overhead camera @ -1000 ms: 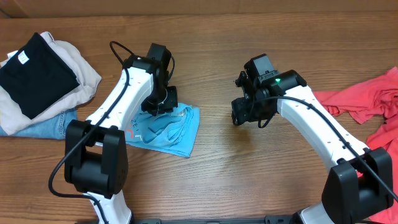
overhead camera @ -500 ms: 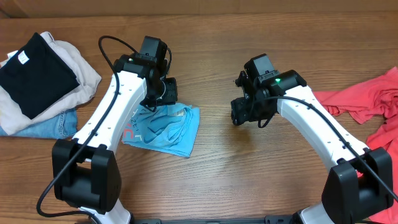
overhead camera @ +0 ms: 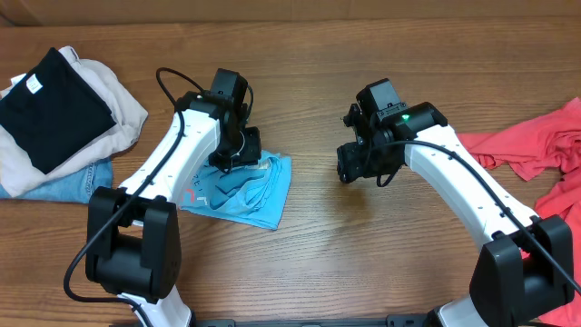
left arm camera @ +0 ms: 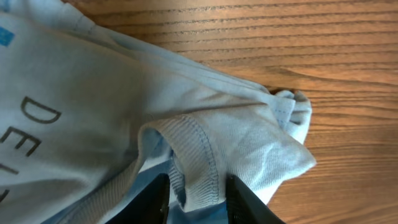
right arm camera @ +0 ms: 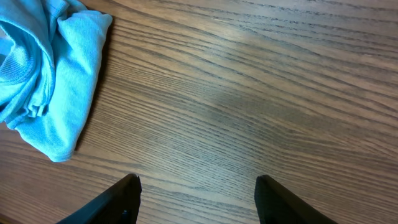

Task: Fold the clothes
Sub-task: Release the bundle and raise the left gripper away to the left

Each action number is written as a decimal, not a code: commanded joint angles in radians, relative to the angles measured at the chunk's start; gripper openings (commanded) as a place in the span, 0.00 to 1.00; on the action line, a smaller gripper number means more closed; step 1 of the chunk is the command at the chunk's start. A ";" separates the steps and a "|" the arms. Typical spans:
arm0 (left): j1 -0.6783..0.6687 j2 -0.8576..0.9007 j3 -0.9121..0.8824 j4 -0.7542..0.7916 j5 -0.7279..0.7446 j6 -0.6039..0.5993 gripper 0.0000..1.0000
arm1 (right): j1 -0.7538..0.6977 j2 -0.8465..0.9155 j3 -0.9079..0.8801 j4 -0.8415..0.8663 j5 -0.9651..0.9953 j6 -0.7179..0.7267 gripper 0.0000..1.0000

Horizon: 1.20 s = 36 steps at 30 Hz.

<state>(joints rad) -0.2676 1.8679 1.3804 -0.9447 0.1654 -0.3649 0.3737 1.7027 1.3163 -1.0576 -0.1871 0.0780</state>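
The light sky-blue T-shirt [overhead camera: 250, 193] lies bunched on the wooden table at centre left, with red and white lettering showing by the left arm. My left gripper [overhead camera: 234, 156] is down on its upper edge. In the left wrist view its fingers [left arm camera: 198, 199] are closing around a ribbed collar fold of the blue T-shirt [left arm camera: 93, 112]. My right gripper [overhead camera: 357, 168] hovers over bare wood to the right of the shirt, open and empty [right arm camera: 198, 193]. The blue T-shirt's edge [right arm camera: 43, 74] shows at that view's left. The coral-red T-shirt [overhead camera: 545, 150] lies crumpled at the far right.
A pile of other clothes sits at the far left: a black garment [overhead camera: 50, 104] on a beige one [overhead camera: 118, 104], with denim [overhead camera: 64, 182] beneath. Bare wood [overhead camera: 363, 236] lies between the two shirts.
My left gripper went up and left with the shirt's edge half a second ago, then came back down and right. The right arm has not moved.
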 commanded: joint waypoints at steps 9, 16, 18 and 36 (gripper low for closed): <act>-0.002 0.007 -0.036 0.096 0.169 0.018 0.04 | -0.002 -0.006 0.018 0.000 -0.005 -0.003 0.62; -0.016 0.003 0.016 0.115 0.512 0.029 0.04 | -0.002 -0.006 0.018 0.002 -0.005 -0.003 0.63; -0.027 0.003 0.016 0.105 0.527 0.026 0.04 | -0.002 -0.006 0.018 0.002 -0.005 -0.003 0.63; -0.047 -0.008 0.047 0.047 0.496 0.069 0.19 | -0.002 -0.006 0.018 0.002 -0.005 -0.003 0.64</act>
<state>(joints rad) -0.3367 1.8679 1.3811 -0.8894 0.6582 -0.3489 0.3737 1.7027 1.3163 -1.0595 -0.1867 0.0780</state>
